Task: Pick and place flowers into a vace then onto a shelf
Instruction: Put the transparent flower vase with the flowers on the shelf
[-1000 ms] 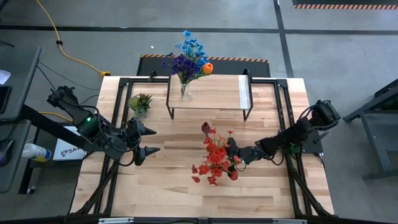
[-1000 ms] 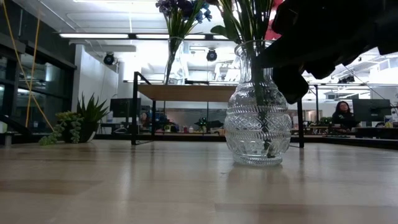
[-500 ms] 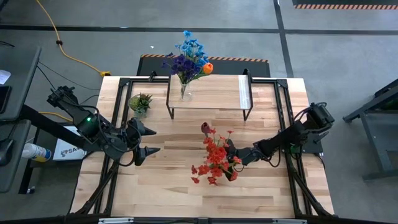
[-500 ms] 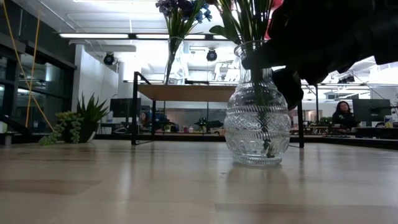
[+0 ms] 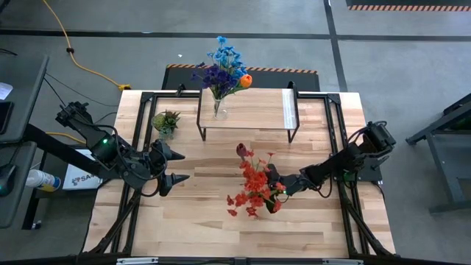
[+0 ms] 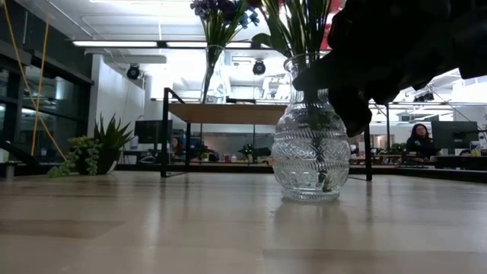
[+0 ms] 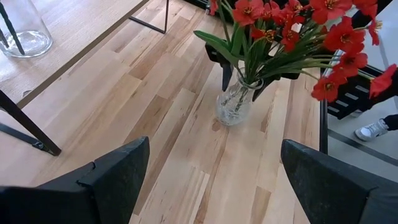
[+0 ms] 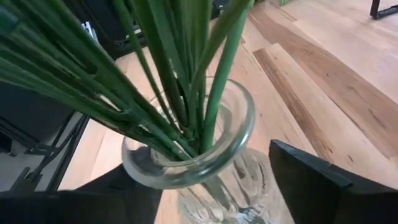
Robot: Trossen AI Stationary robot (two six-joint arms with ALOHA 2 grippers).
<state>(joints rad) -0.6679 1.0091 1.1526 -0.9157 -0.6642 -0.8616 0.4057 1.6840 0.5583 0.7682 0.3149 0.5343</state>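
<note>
Tool work at this moment belongs to our right tool (image 5: 274, 189), which sits at the neck of the cut-glass vase (image 6: 310, 148) holding the red flowers (image 5: 254, 184); its fingers (image 8: 323, 186) bracket the rim on either side, but we cannot tell whether they are already pressing the glass or stand just off it. That vase stands on the wooden surface (image 5: 199, 221), in front of the shelf (image 5: 257, 107) and well apart from it. We read the task as roughly half done: one clear vase (image 5: 218, 109) with the blue, purple and orange flowers (image 5: 224, 70) already stands on the shelf near its left end, and the red bunch is already stemmed into its own vase, with no loose stems lying on the surface that we can see. What is left, in our judgement, is to get a firm hold on the second vase, lift it without tipping the top-heavy bunch, and set it on the bare part of the shelf beside the first. Our left tool (image 5: 175, 165) waits with its fingers spread wide and holding nothing, over the left side of the surface, near the small potted plant (image 5: 166, 120).
</note>
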